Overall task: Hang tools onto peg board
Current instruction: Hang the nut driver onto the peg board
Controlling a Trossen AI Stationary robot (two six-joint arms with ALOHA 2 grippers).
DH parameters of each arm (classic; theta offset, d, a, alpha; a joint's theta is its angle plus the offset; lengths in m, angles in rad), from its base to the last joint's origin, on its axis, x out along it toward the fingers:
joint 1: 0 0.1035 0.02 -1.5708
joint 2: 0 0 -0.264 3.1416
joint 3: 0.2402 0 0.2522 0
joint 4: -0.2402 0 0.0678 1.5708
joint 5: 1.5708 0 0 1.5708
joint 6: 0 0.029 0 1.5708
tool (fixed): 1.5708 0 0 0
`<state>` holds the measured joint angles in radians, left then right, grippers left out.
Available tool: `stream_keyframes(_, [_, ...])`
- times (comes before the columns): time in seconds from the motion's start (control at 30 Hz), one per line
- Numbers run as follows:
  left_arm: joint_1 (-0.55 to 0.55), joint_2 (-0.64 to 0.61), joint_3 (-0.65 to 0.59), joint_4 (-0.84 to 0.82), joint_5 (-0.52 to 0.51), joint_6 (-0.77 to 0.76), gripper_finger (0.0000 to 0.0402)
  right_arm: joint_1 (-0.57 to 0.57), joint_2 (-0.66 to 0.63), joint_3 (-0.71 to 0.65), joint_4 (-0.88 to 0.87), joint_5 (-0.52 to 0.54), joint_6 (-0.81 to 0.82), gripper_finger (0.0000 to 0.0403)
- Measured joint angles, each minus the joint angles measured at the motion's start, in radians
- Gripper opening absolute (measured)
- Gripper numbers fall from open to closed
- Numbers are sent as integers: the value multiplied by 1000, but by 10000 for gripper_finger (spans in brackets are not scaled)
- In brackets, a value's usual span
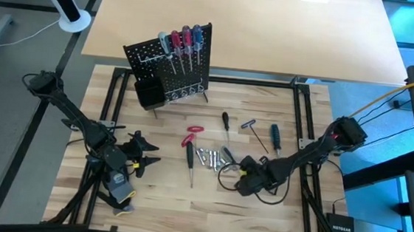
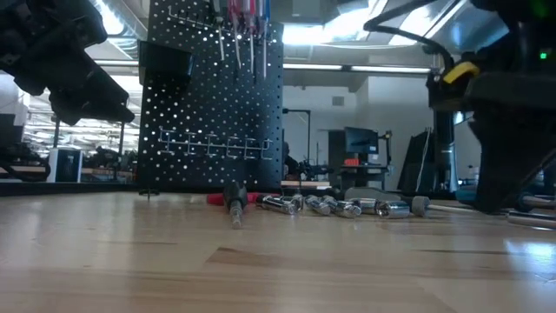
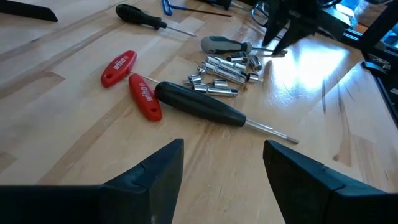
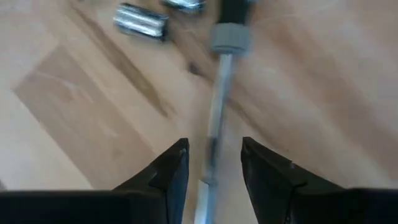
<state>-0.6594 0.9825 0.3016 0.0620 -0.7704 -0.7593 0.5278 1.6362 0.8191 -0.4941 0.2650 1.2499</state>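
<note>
The peg board [image 1: 171, 60] stands upright at the table's far left, with several screwdrivers hanging on it and a black bin [image 1: 148, 93] at its lower corner. More tools lie flat on the table: red-handled keys [image 3: 130, 81], a black-handled screwdriver [image 3: 199, 106], silver bits [image 3: 221, 74] and a grey-handled screwdriver [image 3: 225, 45]. My right gripper [image 4: 214, 165] points steeply down, open. Its fingers stand on either side of the grey-handled screwdriver's thin metal shaft [image 4: 216, 118] without touching it. My left gripper [image 3: 224, 177] waits open at the near left, short of the black-handled screwdriver.
A small black screwdriver [image 1: 225, 121], a T-handled key [image 1: 249, 125] and a blue-handled screwdriver [image 1: 274, 136] lie right of centre. A black cable loops in the air by my right gripper [image 1: 243, 172]. The black table frame [image 1: 305, 138] runs along the sides.
</note>
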Motion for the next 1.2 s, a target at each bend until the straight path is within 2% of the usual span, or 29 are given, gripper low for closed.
stream_keyframes(0.37, [0,0,0,-2,0,0,210,-5,-8,-18,29,-5,-25,134])
stream_keyframes(0.87, [0,0,0,-4,0,0,210,-29,44,-12,7,13,-48,14])
stream_keyframes(1.2, [0,0,0,-9,0,-19,210,-32,47,65,-140,55,-75,20])
